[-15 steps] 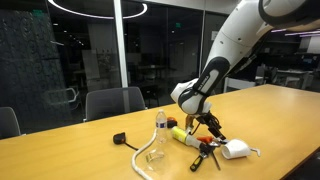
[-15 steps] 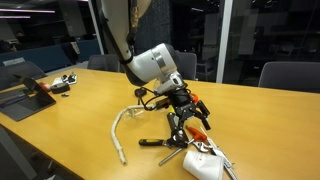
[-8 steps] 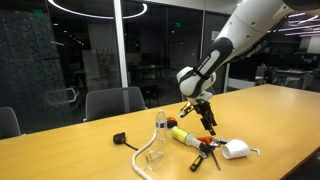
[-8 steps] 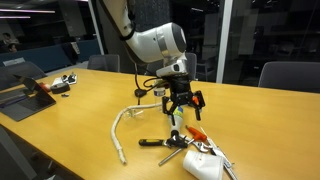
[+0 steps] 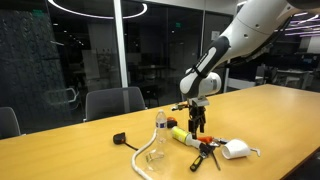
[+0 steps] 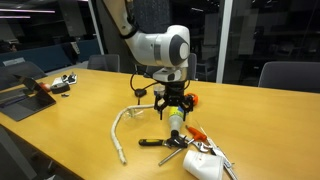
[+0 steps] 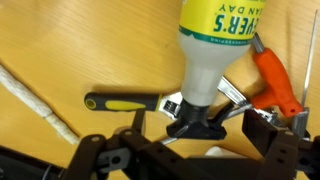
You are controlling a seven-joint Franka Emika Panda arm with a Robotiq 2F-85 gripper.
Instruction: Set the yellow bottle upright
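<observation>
The yellow bottle (image 5: 181, 134) lies on its side on the wooden table, beside the upright clear bottle (image 5: 160, 126). In an exterior view it shows just under the gripper (image 6: 175, 127). In the wrist view its pale body with a printed label (image 7: 218, 45) fills the top, and its dark cap (image 7: 194, 121) points toward the camera. My gripper (image 5: 196, 124) hangs straight down over the cap end, and it also shows from the opposite side (image 6: 173, 110). Its fingers (image 7: 200, 140) are open, one on each side of the cap, and hold nothing.
A wrench with a yellow and black handle (image 7: 122, 102), an orange-handled tool (image 7: 276, 82) and a white cable (image 7: 40, 105) lie close around the bottle. A white object (image 5: 236, 150) lies beside the tools. A black plug (image 5: 119, 138) and a laptop (image 6: 28, 95) lie further off.
The gripper turned about its wrist and moved over the bottle's cap end. The bottle has not moved.
</observation>
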